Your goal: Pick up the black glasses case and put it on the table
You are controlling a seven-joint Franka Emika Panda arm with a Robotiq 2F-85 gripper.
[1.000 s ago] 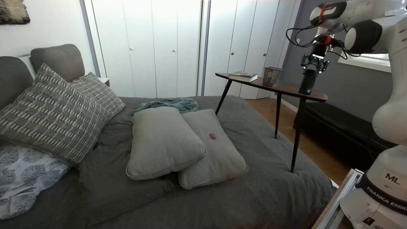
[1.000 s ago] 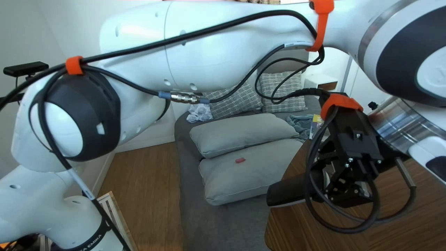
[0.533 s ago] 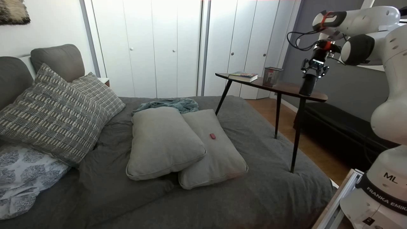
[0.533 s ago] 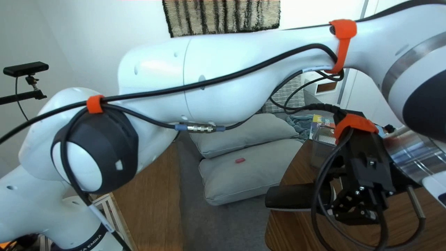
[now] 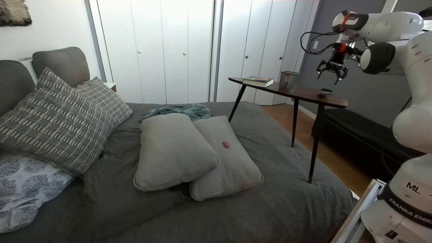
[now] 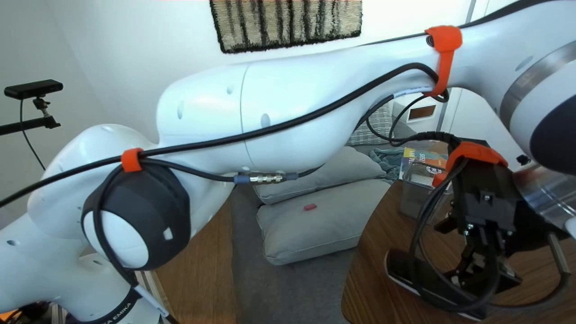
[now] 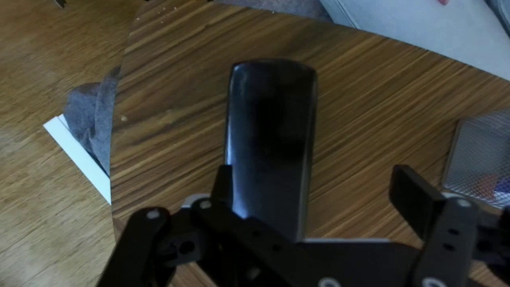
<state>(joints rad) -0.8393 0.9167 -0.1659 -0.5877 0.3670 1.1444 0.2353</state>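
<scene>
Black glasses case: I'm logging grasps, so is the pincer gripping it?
No, in an exterior view the open pincer hangs clear above the black glasses case on the table.

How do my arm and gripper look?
The arm is glossy white and rounded, with dark joint covers, orange straps and black cables; a black base band reads FRANKA EMIKA, with ML above. The gripper is black, with two jointed fingers and silver screws.

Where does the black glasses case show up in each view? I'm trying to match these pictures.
In an exterior view, the black glasses case is right of center, below the open gripper.
In an exterior view, the black glasses case is lower right, partly hidden.
Wrist view: black glasses case near center, lower end hidden.
Shared landmark: the wooden table under it in all three.
</scene>
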